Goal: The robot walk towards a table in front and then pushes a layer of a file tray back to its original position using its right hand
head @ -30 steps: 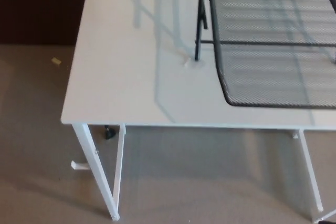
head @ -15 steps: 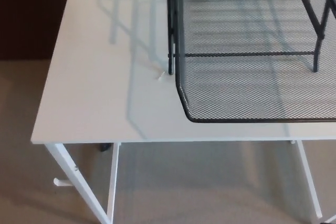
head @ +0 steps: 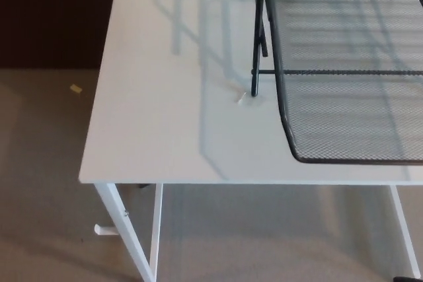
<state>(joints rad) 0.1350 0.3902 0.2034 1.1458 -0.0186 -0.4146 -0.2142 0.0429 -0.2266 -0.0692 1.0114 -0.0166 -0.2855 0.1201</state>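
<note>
A black wire-mesh file tray layer [head: 350,104] juts forward from its thin black frame [head: 256,44], reaching almost to the front edge of the smooth white surface [head: 158,117] at its right side. Of the robot hands only a black sliver shows at the bottom right corner, so their fingers cannot be judged. Beige carpet [head: 39,183] lies below.

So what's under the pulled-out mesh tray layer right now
Through the mesh of the tray layer only the white table shows; nothing lies on it there. The layer's right part runs out of the picture, so that stretch is unseen.
</note>
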